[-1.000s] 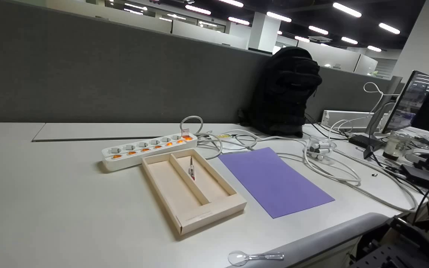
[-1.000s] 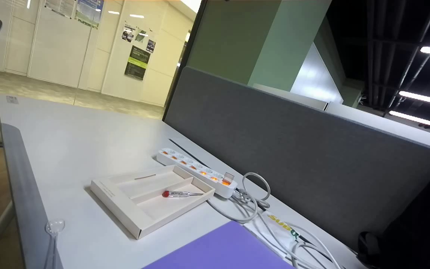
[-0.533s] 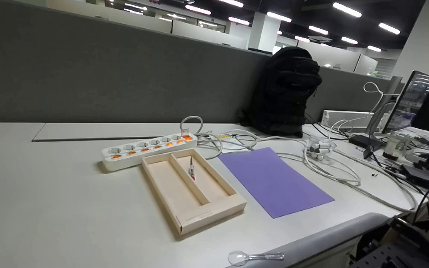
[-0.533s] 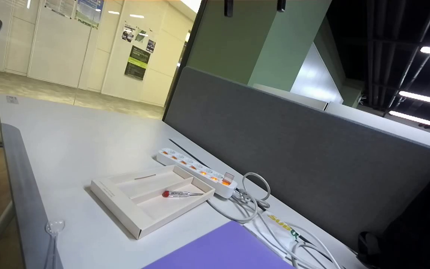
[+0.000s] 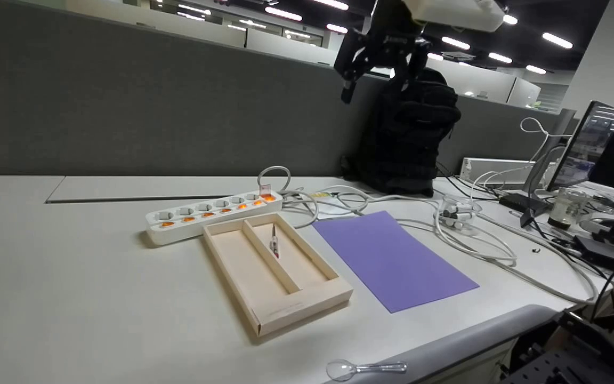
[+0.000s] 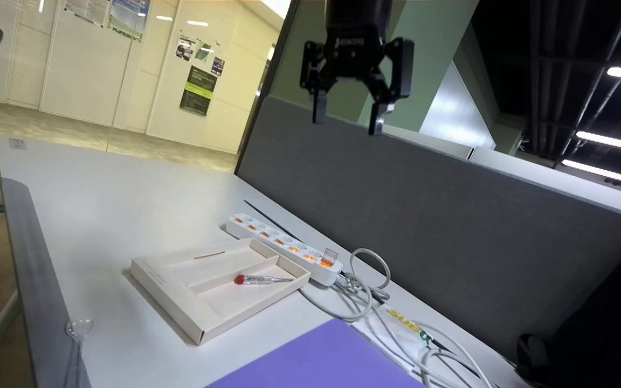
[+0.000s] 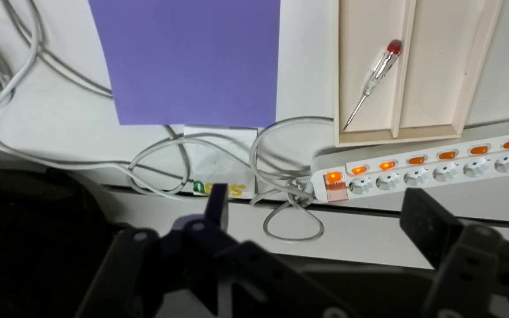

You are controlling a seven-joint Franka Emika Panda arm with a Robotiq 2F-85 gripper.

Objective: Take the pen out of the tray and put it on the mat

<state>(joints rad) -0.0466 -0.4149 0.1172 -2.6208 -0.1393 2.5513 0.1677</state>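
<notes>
Okay, looking at a gripper [image 6: 347, 121] hanging near the top middle of an exterior view with fingers [image 6: 378, 117] spread wide, holding nothing. Meanwhile, spotting the pen [image 7: 374, 80] lying slantwise in the left-hand compartment of the tray [image 7: 367, 141], upper right of the wrist view, pointing its red end up toward the divider [image 7: 401, 84] and its metal tip down toward the compartment's lower left corner. Also seeing the purple mat [image 7: 195, 62] lying upper left of centre, plus a white power strip [image 7: 424, 170] running just below the tray.
</notes>
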